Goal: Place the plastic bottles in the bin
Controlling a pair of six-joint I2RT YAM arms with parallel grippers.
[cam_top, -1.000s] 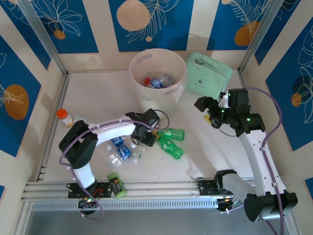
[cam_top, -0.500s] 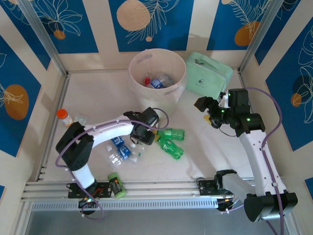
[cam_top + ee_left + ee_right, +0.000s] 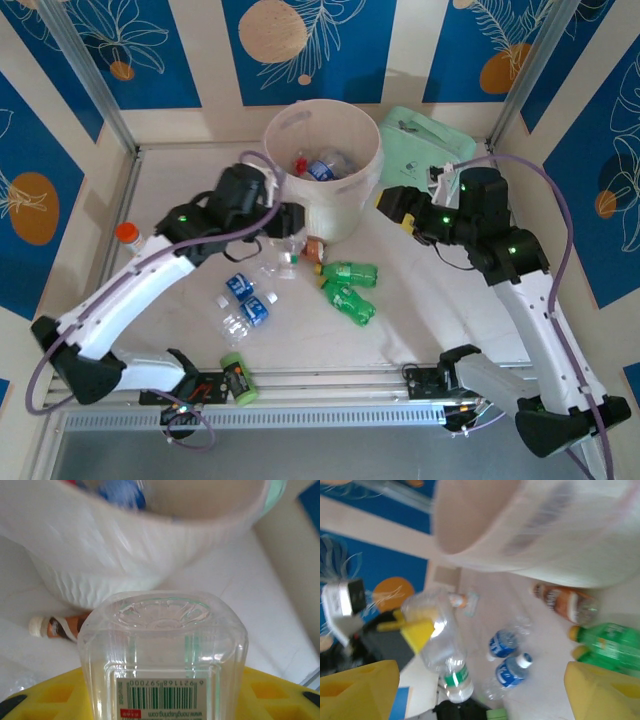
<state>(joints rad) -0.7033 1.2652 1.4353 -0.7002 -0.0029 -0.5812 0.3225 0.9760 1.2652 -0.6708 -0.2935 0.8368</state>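
Note:
My left gripper is shut on a clear plastic bottle with a green label, lifted off the table just in front of the bin. In the right wrist view that bottle hangs neck down from a yellow finger. The round pale bin holds several bottles. On the table lie two green bottles, a brownish one and two clear blue-labelled ones. My right gripper stands open by the bin's right side, with nothing between its fingers.
A mint-green zipped bag sits right of the bin, behind the right gripper. An orange-capped jar stands at the left edge. A light-green can lies by the front rail. Walls close in the table's left, far and right sides.
The left gripper closed on the clear bottle and lifted it from the table up and back toward the bin. The right gripper swung left, nearer the bin.

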